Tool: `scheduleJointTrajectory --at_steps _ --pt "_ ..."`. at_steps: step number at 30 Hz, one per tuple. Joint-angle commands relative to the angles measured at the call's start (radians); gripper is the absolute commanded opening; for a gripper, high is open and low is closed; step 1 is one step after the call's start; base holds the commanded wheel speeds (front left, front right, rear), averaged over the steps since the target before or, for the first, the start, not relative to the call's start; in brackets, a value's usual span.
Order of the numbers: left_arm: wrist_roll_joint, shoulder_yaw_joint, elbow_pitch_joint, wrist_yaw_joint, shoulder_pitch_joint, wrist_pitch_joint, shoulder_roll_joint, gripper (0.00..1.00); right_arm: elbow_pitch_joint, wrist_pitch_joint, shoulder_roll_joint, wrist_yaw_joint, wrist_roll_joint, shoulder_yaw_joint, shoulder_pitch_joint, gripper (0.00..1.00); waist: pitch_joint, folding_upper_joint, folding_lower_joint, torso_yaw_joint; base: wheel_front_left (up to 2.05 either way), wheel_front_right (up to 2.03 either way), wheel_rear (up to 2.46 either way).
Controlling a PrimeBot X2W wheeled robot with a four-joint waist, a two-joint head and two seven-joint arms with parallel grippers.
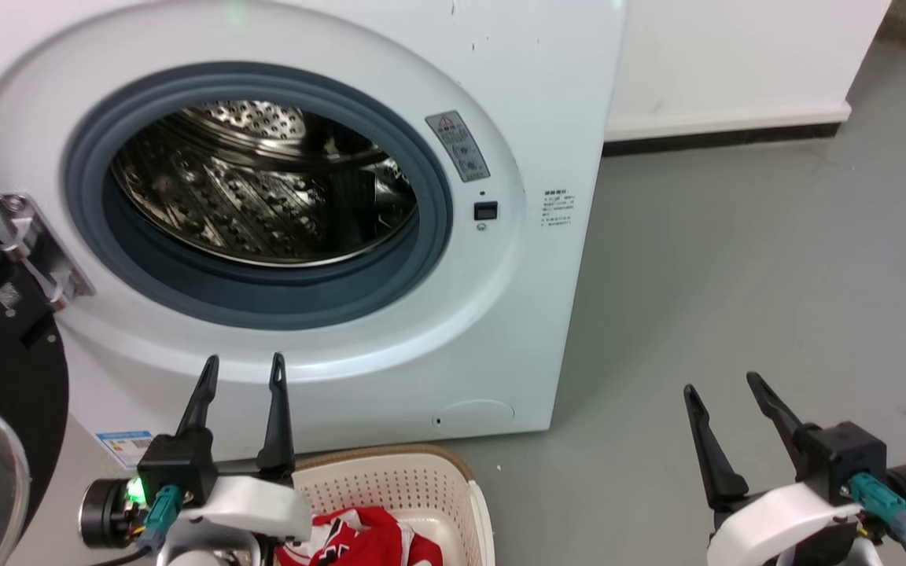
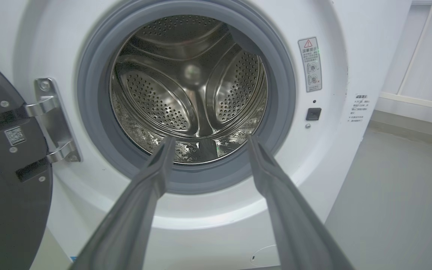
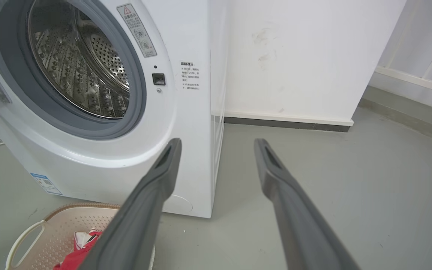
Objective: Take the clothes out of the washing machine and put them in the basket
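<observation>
Grey floor (image 1: pixel 736 275) runs beside the washing machine (image 1: pixel 547 79). My left gripper (image 1: pixel 244 358) and right gripper (image 1: pixel 720 382) are both spread apart. Red clothes (image 1: pixel 366 534) lie in the basket (image 1: pixel 406 479).

Bright, even indoor light; shadows soft. Steel drum (image 1: pixel 264 204) throws scattered glare. Faint shadow lies on the floor (image 1: pixel 736 275) just right of the washing machine (image 1: pixel 547 94). Wrist views: near fingers (image 2: pixel 141 210) are soft and out of focus; straight edges bow toward the picture borders.
</observation>
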State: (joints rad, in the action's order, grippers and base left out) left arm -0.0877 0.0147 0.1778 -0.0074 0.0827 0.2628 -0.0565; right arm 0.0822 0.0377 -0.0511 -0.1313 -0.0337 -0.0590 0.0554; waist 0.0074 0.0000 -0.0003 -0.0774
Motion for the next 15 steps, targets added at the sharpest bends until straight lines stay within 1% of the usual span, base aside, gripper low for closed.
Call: scheduleJointTrajectory --at_steps 1,9,15 --pt "0.005 -0.002 -0.016 0.005 -0.022 -0.004 -0.008 1.0 0.006 0.004 0.002 0.001 0.001 0.002 0.018 1.0 -0.025 0.0 0.0003 0.009 0.0 0.0 0.0" --pt "0.014 0.011 -0.125 0.014 -0.107 -0.06 -0.023 1.0 0.021 0.012 0.002 0.001 -0.004 0.014 0.054 1.0 -0.054 0.0 0.0003 0.029 0.0 0.0 0.0" --pt "0.008 0.022 -0.166 0.016 -0.143 -0.088 -0.025 1.0 0.026 0.013 0.002 0.001 -0.007 0.02 0.057 1.0 -0.054 0.0 0.0003 0.043 0.0 0.0 0.0"
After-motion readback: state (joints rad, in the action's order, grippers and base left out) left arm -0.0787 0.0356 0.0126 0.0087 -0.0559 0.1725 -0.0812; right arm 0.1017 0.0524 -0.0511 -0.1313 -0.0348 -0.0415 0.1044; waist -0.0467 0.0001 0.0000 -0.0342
